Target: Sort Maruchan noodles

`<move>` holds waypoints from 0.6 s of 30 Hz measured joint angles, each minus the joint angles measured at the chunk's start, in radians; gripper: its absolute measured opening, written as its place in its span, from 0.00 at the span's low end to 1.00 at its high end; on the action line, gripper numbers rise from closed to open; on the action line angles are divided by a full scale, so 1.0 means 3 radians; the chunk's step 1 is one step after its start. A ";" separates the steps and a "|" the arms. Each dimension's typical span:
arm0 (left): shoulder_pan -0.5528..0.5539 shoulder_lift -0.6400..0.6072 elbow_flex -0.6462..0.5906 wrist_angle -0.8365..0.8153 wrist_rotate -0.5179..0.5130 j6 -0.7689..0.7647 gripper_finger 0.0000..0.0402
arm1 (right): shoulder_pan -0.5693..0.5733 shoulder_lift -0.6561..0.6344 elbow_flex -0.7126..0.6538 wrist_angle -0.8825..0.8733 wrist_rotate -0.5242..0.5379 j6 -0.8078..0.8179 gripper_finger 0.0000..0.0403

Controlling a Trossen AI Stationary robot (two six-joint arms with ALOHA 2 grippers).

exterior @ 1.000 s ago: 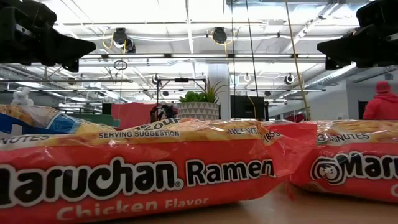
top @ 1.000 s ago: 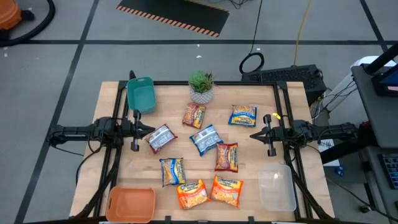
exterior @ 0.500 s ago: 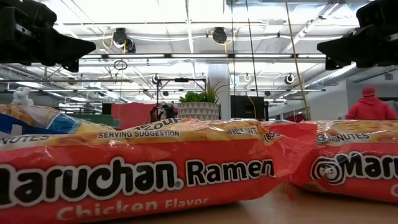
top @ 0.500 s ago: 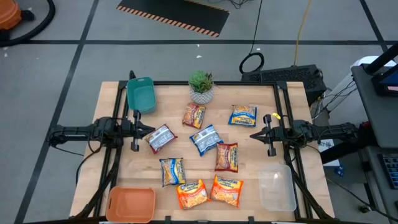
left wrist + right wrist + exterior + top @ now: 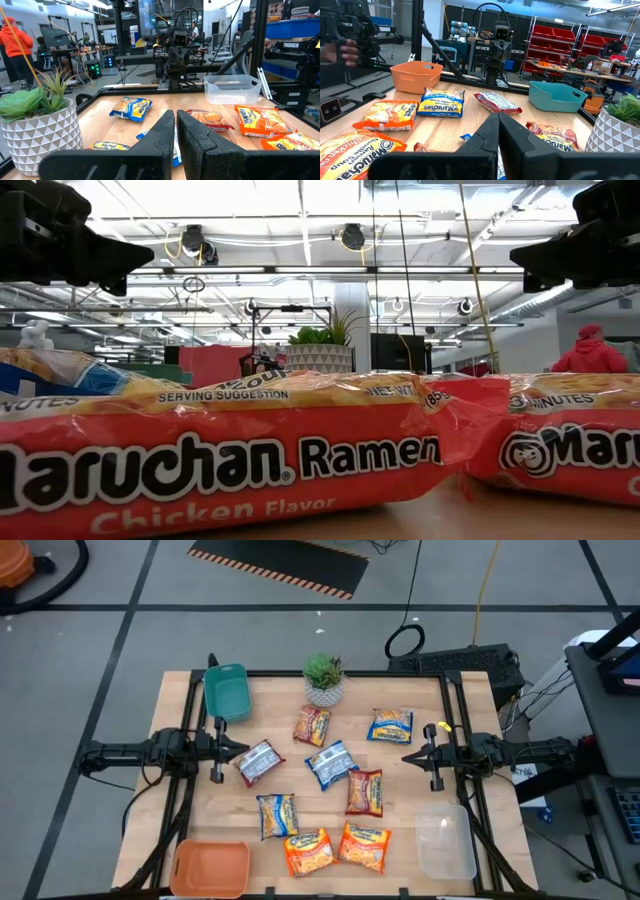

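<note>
Eight flat crinkly plastic Maruchan noodle packets are lying loose across the middle of the wooden table (image 5: 190, 810), none in a bin yet, so the sorting is not begun. Two orange packets (image 5: 336, 848) are sitting side by side near the front edge, a blue-and-yellow packet (image 5: 276, 815) just beside them, and a dark red packet (image 5: 365, 792) is touching the corner of a blue-and-white one (image 5: 329, 764) at the centre. A silver-red packet (image 5: 258, 762) is lying nearest the left gripper (image 5: 238, 749). That touching pair looks the likeliest trouble: a pinch coming down there may catch both wrappers or drag the neighbour, and slick, puffed film may slip from a thin grip. The small potted green plant (image 5: 323, 679) at the back edge, close to a reddish packet (image 5: 312, 726), could be tipped by a careless reach.

Both arms are stretching in level from the left and right edges, pointing at each other above the table and touching nothing. The left gripper's fingers are pressed almost together and holding nothing; the right gripper (image 5: 408, 757) is fully closed and likewise empty. The teal plastic bin (image 5: 227, 691) is waiting at the back left corner, the orange plastic bin (image 5: 210, 868) at the front left, the clear plastic bin (image 5: 445, 842) at the front right.
</note>
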 joint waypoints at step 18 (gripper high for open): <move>0.0001 0.0001 0.0000 0.0031 -0.0003 0.0004 0.06 | 0.0001 0.0118 0.0000 0.0285 0.0546 0.1745 0.00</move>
